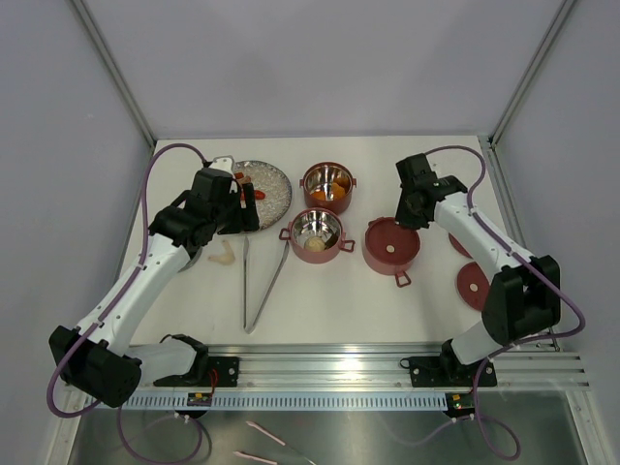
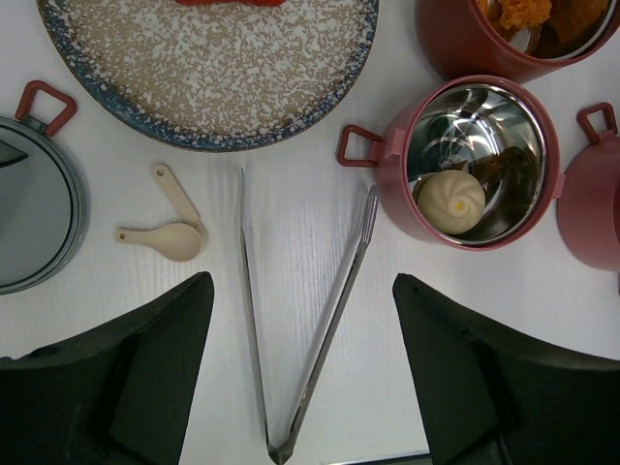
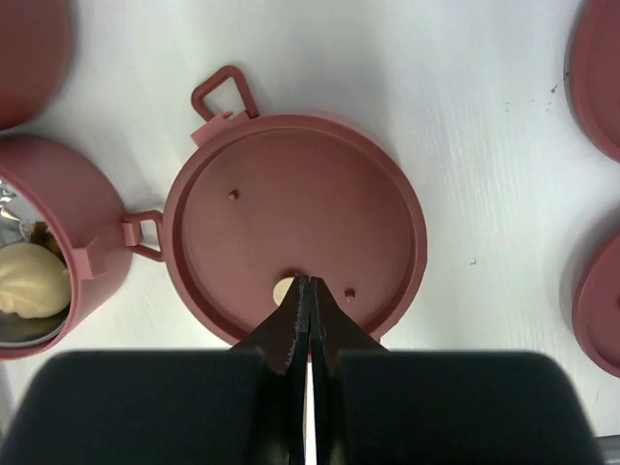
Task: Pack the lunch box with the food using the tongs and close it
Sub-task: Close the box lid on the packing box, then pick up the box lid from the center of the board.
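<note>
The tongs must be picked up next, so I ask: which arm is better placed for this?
Probably left. The left claw is open and hangs directly above the tongs. The right claw is shut over a red tier, away from the tongs.

1. A white table (image 1: 339,310) fills the centre, evenly lit, with only soft shadows.
2. Plain pale grey wall panels (image 1: 320,58) enclose it from 9 through 12 to 3 o'clock.
3. Silvery metal posts (image 1: 116,68) slant at 11 and 1 o'clock.
4. A slotted metal rail (image 1: 329,366) runs along 6 o'clock.
</note>
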Controlling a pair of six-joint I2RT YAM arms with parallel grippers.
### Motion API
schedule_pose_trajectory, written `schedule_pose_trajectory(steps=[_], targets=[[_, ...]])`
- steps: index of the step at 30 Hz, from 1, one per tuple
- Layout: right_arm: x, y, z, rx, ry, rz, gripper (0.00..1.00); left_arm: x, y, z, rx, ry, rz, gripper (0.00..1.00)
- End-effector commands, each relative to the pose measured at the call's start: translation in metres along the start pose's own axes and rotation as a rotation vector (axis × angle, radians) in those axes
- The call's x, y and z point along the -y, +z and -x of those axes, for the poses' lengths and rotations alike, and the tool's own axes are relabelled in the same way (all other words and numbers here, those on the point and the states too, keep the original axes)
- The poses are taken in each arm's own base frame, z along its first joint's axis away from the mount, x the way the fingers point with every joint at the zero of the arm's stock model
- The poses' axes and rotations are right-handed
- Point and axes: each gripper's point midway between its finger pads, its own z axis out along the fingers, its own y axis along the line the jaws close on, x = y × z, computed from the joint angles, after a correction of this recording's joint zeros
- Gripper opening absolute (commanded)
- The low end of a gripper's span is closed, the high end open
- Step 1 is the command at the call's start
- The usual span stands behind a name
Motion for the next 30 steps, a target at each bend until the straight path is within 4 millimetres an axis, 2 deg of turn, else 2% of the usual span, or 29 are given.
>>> schedule_pose_trajectory(steps=[1,3,4,7,9,10,13,17,18,20,21,22,24,25,26,28,30], targets=[[0.006,0.017,0.003,-0.008,0.002,-0.031,0.00,0.000,-0.002,0.009,0.045,-0.010,-0.005,0.78],[0.006,0.034,-0.012,-0.057,-0.003,-0.040,0.00,-0.001,-0.003,0.009,0.046,-0.008,-0.002,0.78],[0.006,0.049,-0.019,-0.085,-0.003,-0.051,0.00,-0.002,-0.003,0.008,0.045,-0.008,0.000,0.78],[0.006,0.072,-0.044,-0.166,-0.012,-0.052,0.00,-0.002,-0.005,0.007,0.047,-0.010,0.001,0.78],[0.004,0.073,-0.050,-0.198,-0.017,-0.042,0.00,-0.003,-0.005,0.007,0.047,-0.010,0.000,0.78],[0.005,0.067,-0.048,-0.192,-0.020,-0.037,0.00,-0.003,-0.005,0.007,0.046,-0.010,0.002,0.78],[0.004,0.039,-0.024,-0.108,-0.023,-0.020,0.00,-0.003,-0.004,0.006,0.047,-0.010,0.004,0.78],[0.006,-0.003,0.024,0.037,-0.022,-0.030,0.00,-0.001,-0.001,0.006,0.038,-0.013,-0.004,0.78],[0.015,-0.010,0.034,0.068,-0.009,-0.050,0.00,0.000,0.000,0.005,0.034,-0.013,-0.007,0.78],[0.032,-0.016,0.042,0.084,0.022,-0.082,0.02,0.000,0.000,0.005,0.034,-0.014,-0.006,0.78],[0.050,-0.021,0.048,0.101,0.064,-0.105,0.05,-0.001,-0.001,0.005,0.037,-0.015,-0.004,0.78],[0.061,-0.021,0.049,0.106,0.089,-0.123,0.13,-0.001,-0.001,0.004,0.036,-0.012,-0.003,0.78],[0.086,-0.018,0.038,0.084,0.140,-0.153,0.23,-0.003,-0.002,0.003,0.038,-0.013,-0.001,0.78],[0.112,-0.016,0.039,0.078,0.206,-0.190,0.36,-0.003,-0.002,0.003,0.038,-0.012,-0.002,0.78],[0.122,-0.009,0.025,0.037,0.232,-0.193,0.38,-0.002,-0.002,0.002,0.037,-0.011,-0.003,0.78],[0.155,-0.008,0.025,0.048,0.356,-0.217,0.43,-0.002,0.001,0.001,0.032,-0.009,-0.003,0.78],[0.161,0.000,0.020,0.033,0.406,-0.199,0.46,0.000,0.003,0.002,0.029,-0.003,-0.011,0.78]])
